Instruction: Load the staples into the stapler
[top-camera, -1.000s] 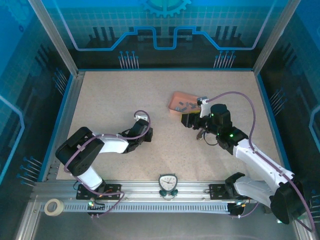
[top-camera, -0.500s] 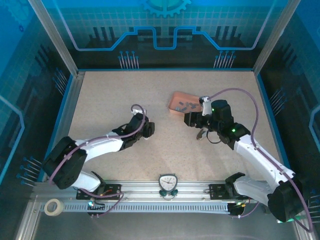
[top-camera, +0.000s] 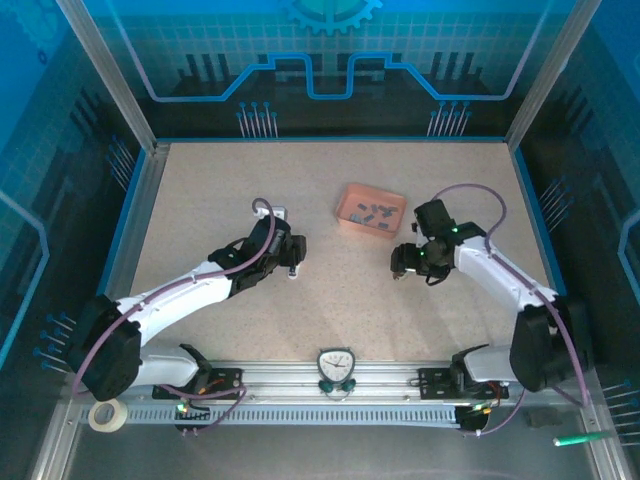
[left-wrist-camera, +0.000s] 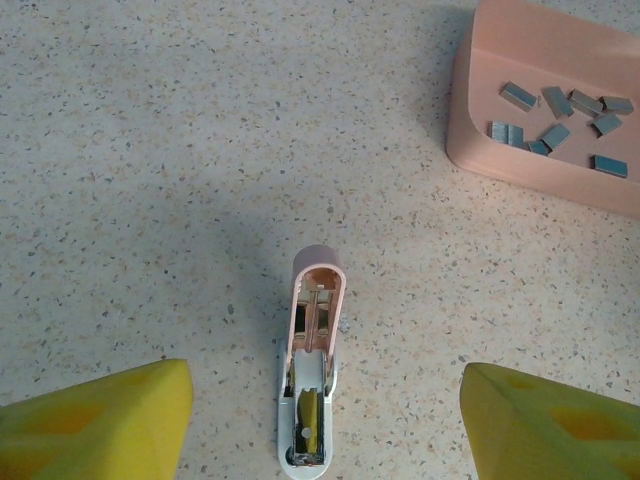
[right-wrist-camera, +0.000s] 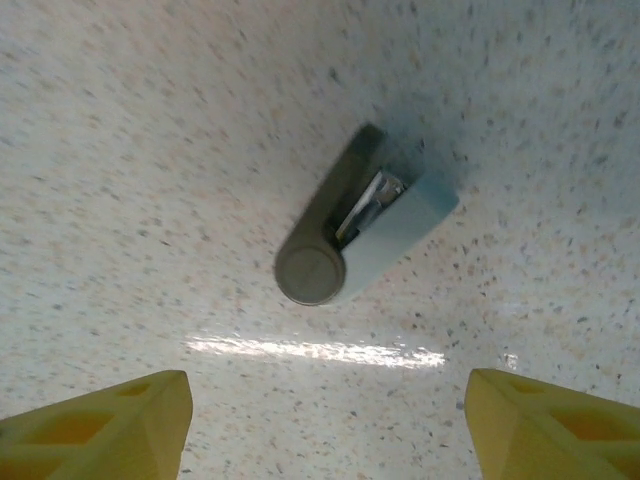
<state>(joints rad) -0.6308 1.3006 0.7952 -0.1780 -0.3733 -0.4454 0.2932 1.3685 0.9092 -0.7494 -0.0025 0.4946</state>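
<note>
Stapler (left-wrist-camera: 312, 370) lies on bare table (left-wrist-camera: 150, 150), well apart from tray (left-wrist-camera: 470, 130) edge.

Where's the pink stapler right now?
Left wrist view: the stapler lies on the table, centred between the fingers of the open left gripper, untouched, with the pink tray of staples up and to its right.

Left jaws: wider, pale pink plastic mini stapler (left-wrist-camera: 312, 380) freed on worktop (left-wrist-camera: 150, 150) (right jaws: off salmon-pink shallow tray (left-wrist-camera: 478, 140)).
</note>
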